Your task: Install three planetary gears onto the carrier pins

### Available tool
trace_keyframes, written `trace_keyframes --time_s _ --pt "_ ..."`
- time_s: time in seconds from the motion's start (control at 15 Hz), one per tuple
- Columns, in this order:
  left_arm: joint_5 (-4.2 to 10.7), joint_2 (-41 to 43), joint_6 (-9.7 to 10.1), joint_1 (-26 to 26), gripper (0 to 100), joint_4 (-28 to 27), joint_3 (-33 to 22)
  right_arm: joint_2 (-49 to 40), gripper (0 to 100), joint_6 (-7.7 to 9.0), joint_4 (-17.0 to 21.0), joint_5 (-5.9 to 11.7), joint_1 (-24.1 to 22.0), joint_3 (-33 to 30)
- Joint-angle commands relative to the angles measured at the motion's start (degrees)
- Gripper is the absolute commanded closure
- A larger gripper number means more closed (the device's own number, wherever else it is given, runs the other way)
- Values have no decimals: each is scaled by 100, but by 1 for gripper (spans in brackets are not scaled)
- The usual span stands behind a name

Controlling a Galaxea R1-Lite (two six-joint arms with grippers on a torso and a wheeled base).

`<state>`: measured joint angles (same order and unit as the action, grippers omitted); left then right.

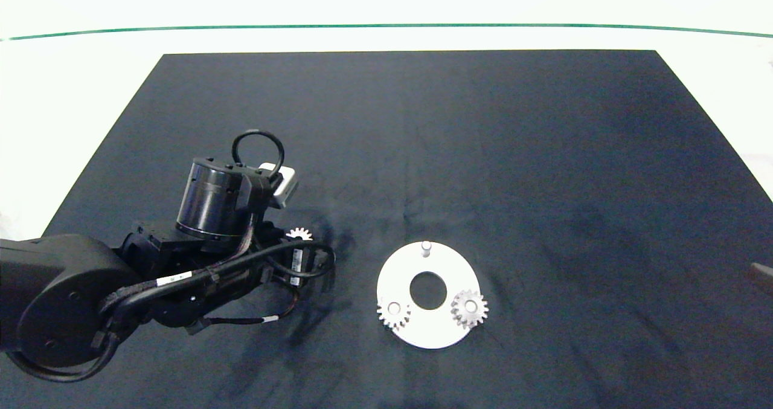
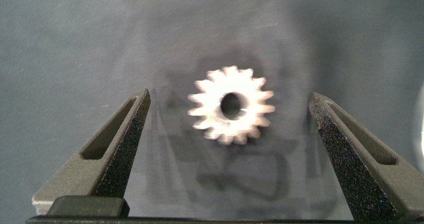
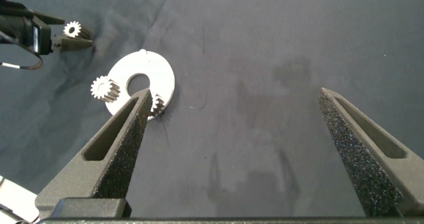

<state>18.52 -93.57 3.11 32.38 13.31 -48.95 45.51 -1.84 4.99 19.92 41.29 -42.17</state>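
A loose planetary gear [image 2: 230,105] lies flat on the dark mat, and my left gripper [image 2: 230,99] hangs open over it with a finger on each side, touching nothing. From above, that gear [image 1: 299,234] peeks out beside the left wrist. To its right lies the white disc [image 1: 400,270]. Two gears [image 1: 394,311] [image 1: 470,308] sit on its near carrier pins; the far pin [image 1: 426,247] stands bare. My right gripper [image 3: 235,95] is open and empty, well off to the right of the disc [image 3: 158,68].
The dark mat [image 1: 543,155] covers most of the white table, with open room behind and right of the disc. The left arm [image 1: 211,264] and its cables fill the near left. A sliver of the right arm [image 1: 762,274] shows at the right edge.
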Motion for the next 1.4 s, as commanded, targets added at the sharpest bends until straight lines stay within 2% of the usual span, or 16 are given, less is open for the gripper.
trace_keyframes --time_s 0.07,0.47,1.4 --pt "12 -3 6 -65 0 5 52 -24 0 -9 2 12 2 -2" --pt "12 -29 23 -12 0 14 17 -60 0 -9 29 12 2 -2" --pt "12 -47 23 -12 27 40 52 -33 0 0 29 12 2 -28"
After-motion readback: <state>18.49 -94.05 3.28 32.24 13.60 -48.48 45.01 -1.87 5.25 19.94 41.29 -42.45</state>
